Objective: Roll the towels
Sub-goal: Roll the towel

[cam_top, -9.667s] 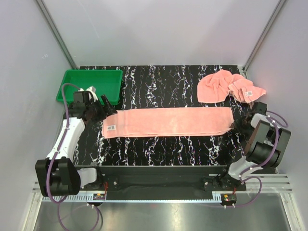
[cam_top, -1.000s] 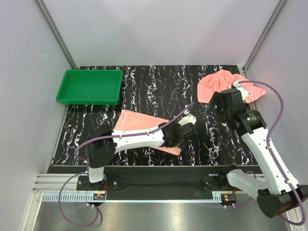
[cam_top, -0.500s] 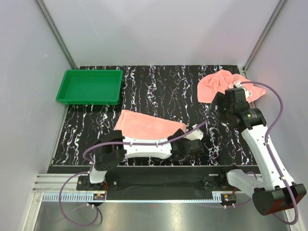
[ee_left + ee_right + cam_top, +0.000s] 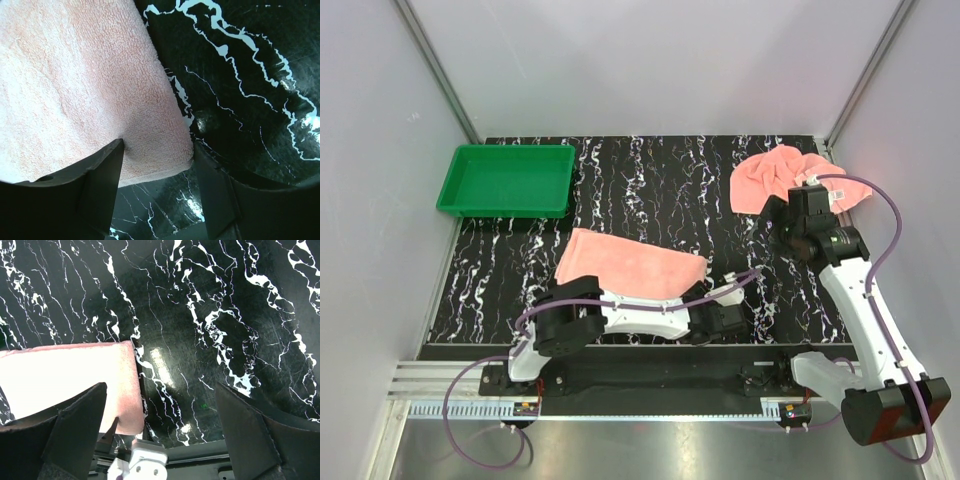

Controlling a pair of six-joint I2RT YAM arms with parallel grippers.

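Folded towel (image 4: 75, 90), between and left of the jaws: salmon terry cloth, looped pile, matt, nubbly.
Bench (image 4: 240, 65), right of the jaws: black with white marble veining, smooth, glossy, glare spots.
Left gripper (image 4: 157, 148) jaws: matt black plastic, faintly grainy.
Crumpled towel (image 4: 770, 178): same soft matt cloth.
Tray (image 4: 506, 180): green plastic, smooth, slight sheen.

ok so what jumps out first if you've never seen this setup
The salmon-pink folded towel stands out against the black marbled table, lying left of centre, with the left gripper set astride its near right corner. A second towel sits crumpled in the far right corner, and a bright green tray occupies the far left corner.
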